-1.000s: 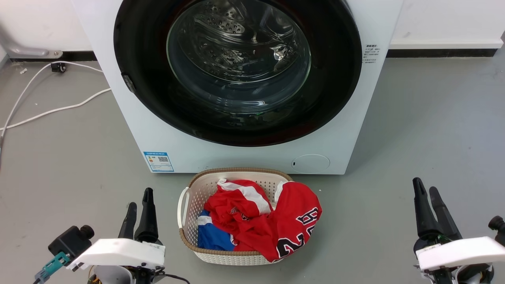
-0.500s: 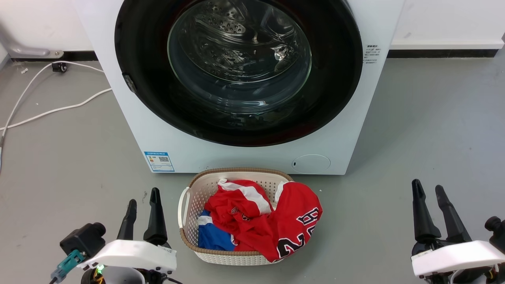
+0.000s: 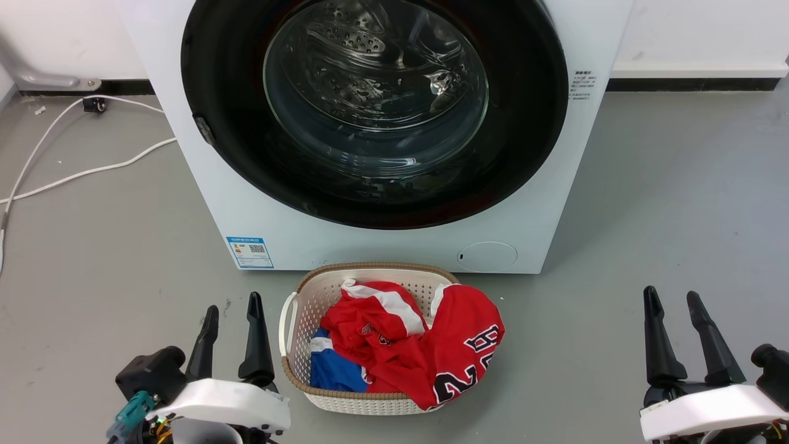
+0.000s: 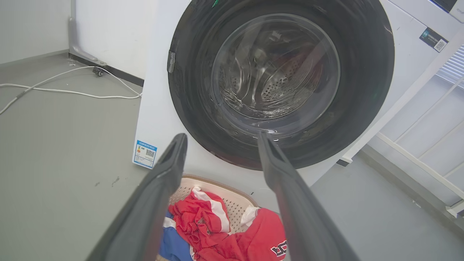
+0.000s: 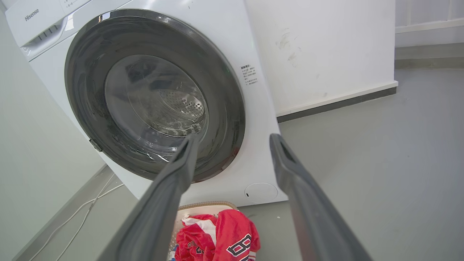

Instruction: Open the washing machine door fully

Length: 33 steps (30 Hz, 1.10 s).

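- Both sets of jaws have stayed spread since a second ago; left gripper [image 3: 233, 303] and right gripper [image 3: 670, 293] stand open, empty.
- Target washing machine door [image 3: 375, 92] sits shut against the washing machine [image 3: 382, 246], well apart from both.
- Spread presumably readies a reach for its left-edge catch [image 3: 202, 129].

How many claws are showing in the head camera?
2: the left claw at lower left beside the laundry basket, the right claw at lower right, both open.

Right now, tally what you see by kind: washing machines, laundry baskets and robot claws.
White front-loading washing machine: 1
Cream perforated plastic laundry basket: 1
Dark two-fingered claws: 2, left claw, right claw
Total: 4
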Motion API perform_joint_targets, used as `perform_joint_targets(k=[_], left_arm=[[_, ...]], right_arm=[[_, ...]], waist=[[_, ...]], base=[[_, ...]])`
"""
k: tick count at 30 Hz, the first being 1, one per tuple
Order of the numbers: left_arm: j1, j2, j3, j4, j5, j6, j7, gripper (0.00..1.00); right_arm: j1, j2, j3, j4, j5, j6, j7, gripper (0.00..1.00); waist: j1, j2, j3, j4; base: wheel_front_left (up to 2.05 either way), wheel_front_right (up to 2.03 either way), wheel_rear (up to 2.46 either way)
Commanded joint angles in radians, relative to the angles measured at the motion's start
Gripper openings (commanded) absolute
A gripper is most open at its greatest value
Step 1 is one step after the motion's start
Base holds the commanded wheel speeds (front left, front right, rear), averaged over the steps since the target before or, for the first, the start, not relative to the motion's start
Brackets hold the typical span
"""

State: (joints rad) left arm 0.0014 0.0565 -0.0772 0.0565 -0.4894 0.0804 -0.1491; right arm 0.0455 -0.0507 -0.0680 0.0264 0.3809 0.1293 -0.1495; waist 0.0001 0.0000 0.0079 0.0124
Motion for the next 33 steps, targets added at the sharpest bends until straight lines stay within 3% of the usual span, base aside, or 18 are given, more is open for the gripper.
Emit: perform_joint_targets(k=[1,33], left_arm=[[0.003,0.006,-0.002,-0.013,0.02,0.005,-0.009,1.0],[0.029,-0.003,-0.033,-0.015,0.292,0.011,-0.08,1.0]], right_arm=[[-0.001,-0.001,-0.001,-0.015,-0.022,0.002,-0.009,1.0],[0.035,0.0,0.01,-0.075,-0.28,0.001,-0.081,1.0]], waist=[[-0.0001,0.0,0.0,0.0],[-0.0001,0.0,-0.001,0.003]], base=[[0.0,0.0,0.0],[0.0,0.0,0.0]])
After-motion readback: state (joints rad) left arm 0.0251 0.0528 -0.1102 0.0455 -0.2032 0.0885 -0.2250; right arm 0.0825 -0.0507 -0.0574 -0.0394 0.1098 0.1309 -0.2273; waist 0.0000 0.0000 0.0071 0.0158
